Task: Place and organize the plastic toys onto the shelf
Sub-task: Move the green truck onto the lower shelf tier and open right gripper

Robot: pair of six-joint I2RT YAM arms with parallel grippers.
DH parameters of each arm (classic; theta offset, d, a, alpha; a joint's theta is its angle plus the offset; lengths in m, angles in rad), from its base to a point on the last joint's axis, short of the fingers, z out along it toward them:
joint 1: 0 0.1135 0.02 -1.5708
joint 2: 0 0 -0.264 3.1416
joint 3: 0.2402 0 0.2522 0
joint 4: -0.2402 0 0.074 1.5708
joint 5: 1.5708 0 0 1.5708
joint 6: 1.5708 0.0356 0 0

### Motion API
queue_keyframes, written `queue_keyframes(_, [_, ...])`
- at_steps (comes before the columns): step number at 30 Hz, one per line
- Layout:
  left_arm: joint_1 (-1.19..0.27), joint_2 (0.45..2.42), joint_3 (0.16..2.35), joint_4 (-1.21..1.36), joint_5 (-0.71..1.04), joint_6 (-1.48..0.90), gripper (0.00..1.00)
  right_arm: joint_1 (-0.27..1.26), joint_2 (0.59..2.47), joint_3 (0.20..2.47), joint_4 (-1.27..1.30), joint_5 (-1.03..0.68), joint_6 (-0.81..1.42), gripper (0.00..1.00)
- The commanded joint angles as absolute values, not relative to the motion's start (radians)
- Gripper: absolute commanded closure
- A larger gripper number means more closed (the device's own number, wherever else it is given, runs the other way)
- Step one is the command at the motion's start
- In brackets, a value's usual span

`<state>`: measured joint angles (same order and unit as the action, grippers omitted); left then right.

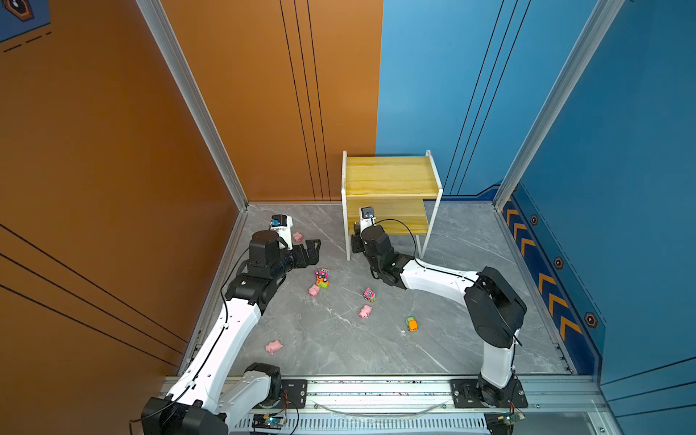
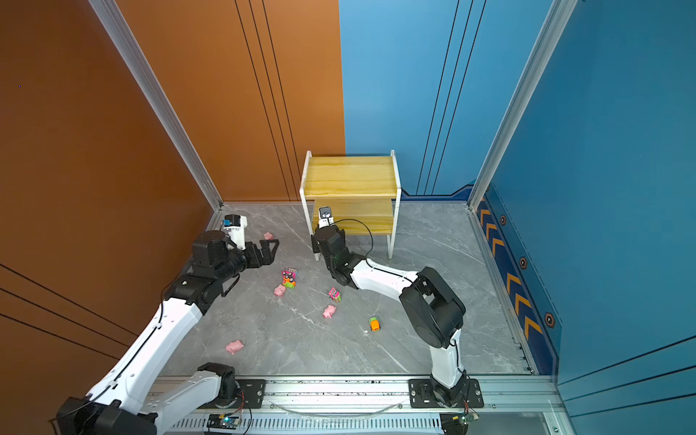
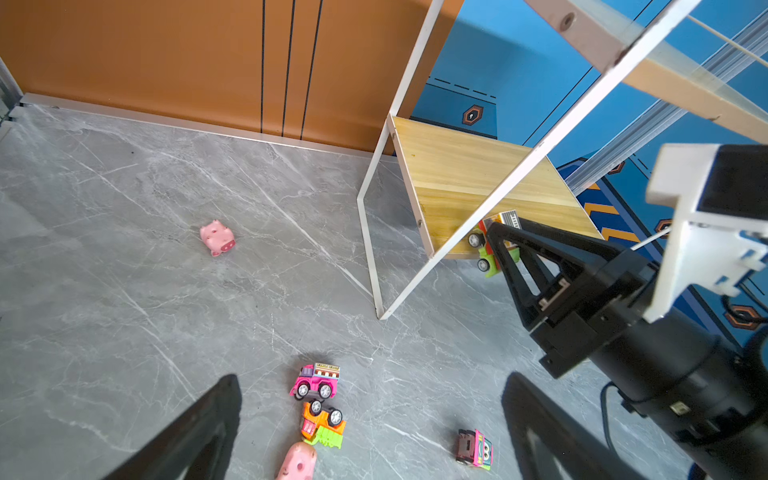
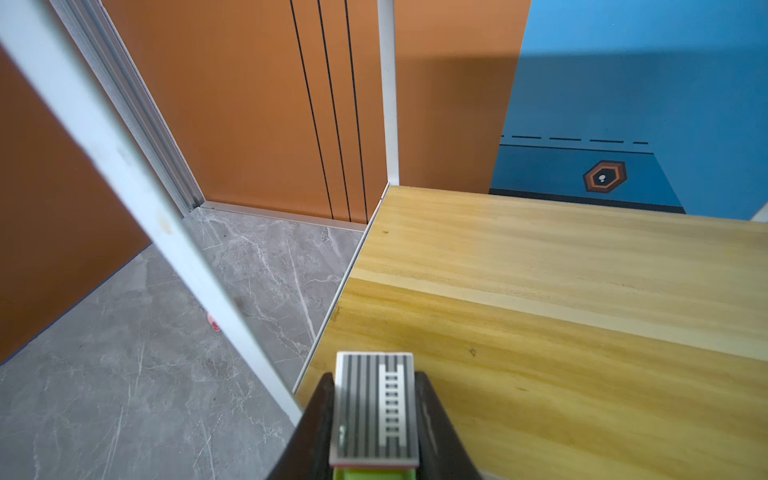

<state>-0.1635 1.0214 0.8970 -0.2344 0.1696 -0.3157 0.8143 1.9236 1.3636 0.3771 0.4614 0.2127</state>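
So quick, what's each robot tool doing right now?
Left tool: open, holding nothing.
Right tool: shut on a toy truck, at the shelf's lower board.

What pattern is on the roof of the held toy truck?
Grey-and-black stripes with a white ladder, clearest in the right wrist view: toy truck.

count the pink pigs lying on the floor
4. One pig beside the open left end effector, one touching the truck cluster, one mid-floor, one nearest the rail. None appear hidden.
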Motion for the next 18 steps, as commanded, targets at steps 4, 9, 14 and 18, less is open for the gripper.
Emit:
queue_keyframes(4, [-0.147, 1.028, 0.884, -0.212, 0.199, -0.325, 0.01, 0.802, 1.985, 1.448, 0.413, 0.532, 0.213, 0.77])
queue_keyframes(9, [-0.141, 1.032, 0.883, -0.212, 0.200, -0.325, 0.01, 0.792, 2.036, 1.507, 0.418, 0.531, 0.224, 0.77])
queue_keyframes(14, [-0.133, 1.035, 0.883, -0.212, 0.201, -0.325, 0.01, 0.784, 2.068, 1.546, 0.428, 0.520, 0.242, 0.76])
queue_keyframes(18, [-0.128, 1.038, 0.884, -0.211, 0.201, -0.325, 0.01, 0.782, 2.125, 1.582, 0.422, 0.512, 0.246, 0.74])
